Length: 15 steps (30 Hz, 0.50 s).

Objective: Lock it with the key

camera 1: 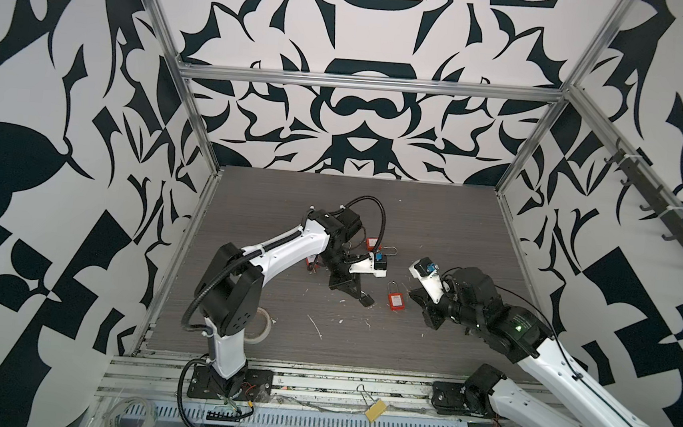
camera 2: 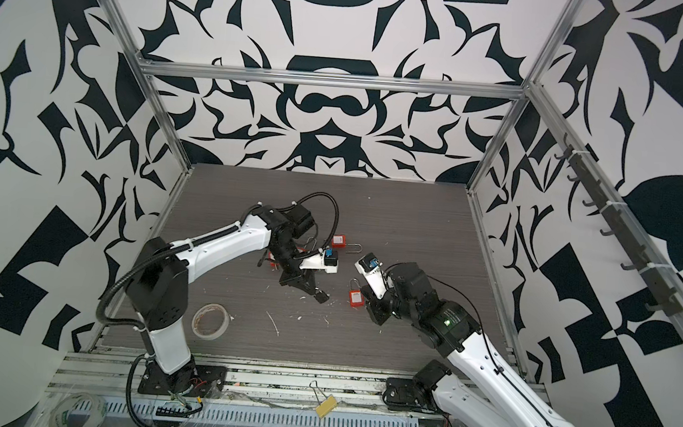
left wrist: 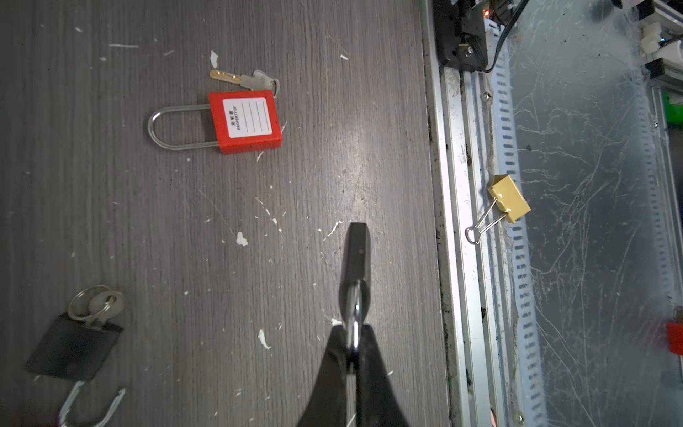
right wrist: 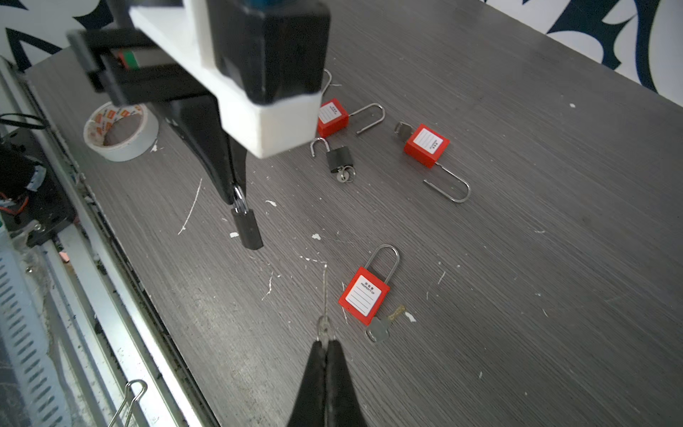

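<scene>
Near right: right arm (camera 1: pixel 568 382) stretched low toward centre, right gripper (right wrist: pixel 325 342) clamping key (right wrist: pixel 323 325). Left arm (camera 1: pixel 287 245) arched, left gripper (left wrist: pixel 354 340) clamping black padlock (left wrist: pixel 356 255) shackle.

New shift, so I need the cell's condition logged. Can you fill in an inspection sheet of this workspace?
Surface: dark wood-grain table, white flecks and scratches.
Job's things: small black padlock hangs by its shackle from the left end effector; key in the right end effector, not inserted.
Clutter: closed red padlock with loose key beside it; open red padlocks; second black padlock, shackle open; tape roll; yellow binder clip on the front rail.
End effectors: both shut, on shackle and key.
Cables: black conduit along left arm; no snag seen.
Surroundings: patterned walls, aluminium frame, hook rail.
</scene>
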### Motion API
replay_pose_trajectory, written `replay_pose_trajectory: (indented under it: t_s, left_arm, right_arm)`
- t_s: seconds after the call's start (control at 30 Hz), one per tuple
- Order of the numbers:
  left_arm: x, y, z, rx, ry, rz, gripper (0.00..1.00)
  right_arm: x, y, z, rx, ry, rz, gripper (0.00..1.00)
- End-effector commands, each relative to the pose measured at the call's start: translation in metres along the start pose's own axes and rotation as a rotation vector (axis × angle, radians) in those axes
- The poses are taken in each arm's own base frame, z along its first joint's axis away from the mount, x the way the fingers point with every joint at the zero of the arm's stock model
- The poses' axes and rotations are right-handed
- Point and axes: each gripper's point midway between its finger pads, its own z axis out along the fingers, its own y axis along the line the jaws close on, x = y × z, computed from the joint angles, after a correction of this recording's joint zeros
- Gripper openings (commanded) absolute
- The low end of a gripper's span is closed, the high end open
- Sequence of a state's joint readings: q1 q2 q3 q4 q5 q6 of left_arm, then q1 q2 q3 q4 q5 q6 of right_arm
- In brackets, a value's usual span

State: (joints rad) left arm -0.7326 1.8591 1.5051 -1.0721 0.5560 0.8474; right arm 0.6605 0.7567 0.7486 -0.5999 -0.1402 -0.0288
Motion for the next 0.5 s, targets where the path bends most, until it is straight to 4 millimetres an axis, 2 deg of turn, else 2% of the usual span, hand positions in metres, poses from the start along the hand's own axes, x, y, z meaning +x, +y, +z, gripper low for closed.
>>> replay_pose_trajectory:
  t_s: [0.0, 0.23, 0.47]
  left_arm:
    - [0.008, -0.009, 0.006, 0.07, 0.091, -0.031, 0.0]
    - [0.024, 0.007, 0.03, 0.094, 0.244, -0.093, 0.0]
    - [0.027, 0.011, 0.038, 0.102, 0.268, -0.112, 0.0]
  right_arm:
    - [-0.022, -0.012, -0.013, 0.075, -0.057, 0.078, 0.0]
    - [-0.008, -0.021, -0.009, 0.125, 0.002, 0.156, 0.0]
    - [-0.003, -0.023, -0.003, 0.131, 0.01, 0.191, 0.0]
